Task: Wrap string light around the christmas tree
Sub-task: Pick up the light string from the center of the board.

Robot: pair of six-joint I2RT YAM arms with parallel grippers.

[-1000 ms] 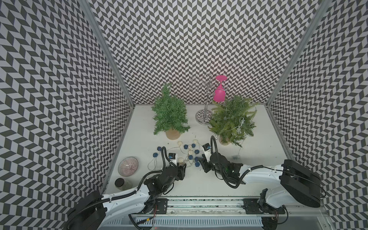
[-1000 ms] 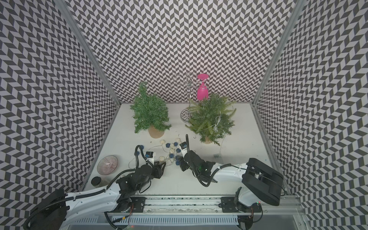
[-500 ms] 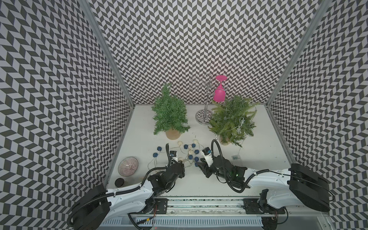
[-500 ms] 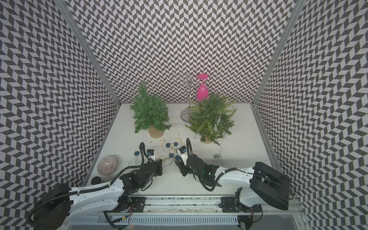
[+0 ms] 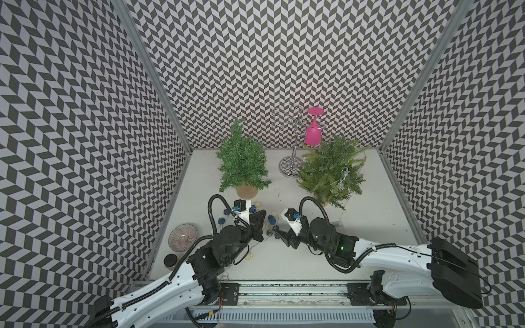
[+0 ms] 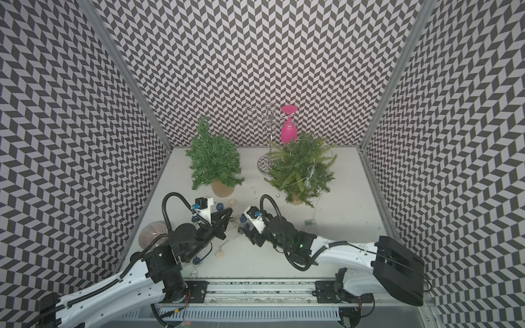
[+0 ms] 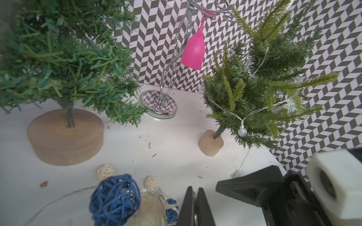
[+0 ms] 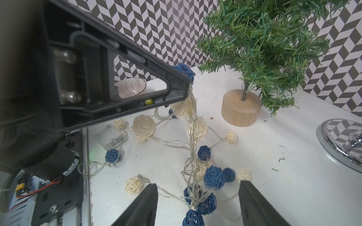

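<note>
Now the left gripper (image 7: 194, 191) has clenched the string light (image 8: 193, 140), while the right gripper (image 8: 197, 184) has spread open.

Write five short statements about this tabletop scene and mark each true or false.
1. The left gripper is shut on the string light. True.
2. The right gripper grips a blue ball. False: its jaws stand open, holding nothing.
3. The pink glass stands upright on the table. False: it hangs upside down from the metal rack.
4. The lighter tree carries a strand of clear bulbs. True.
5. The darker tree shows no lights. True.
</note>
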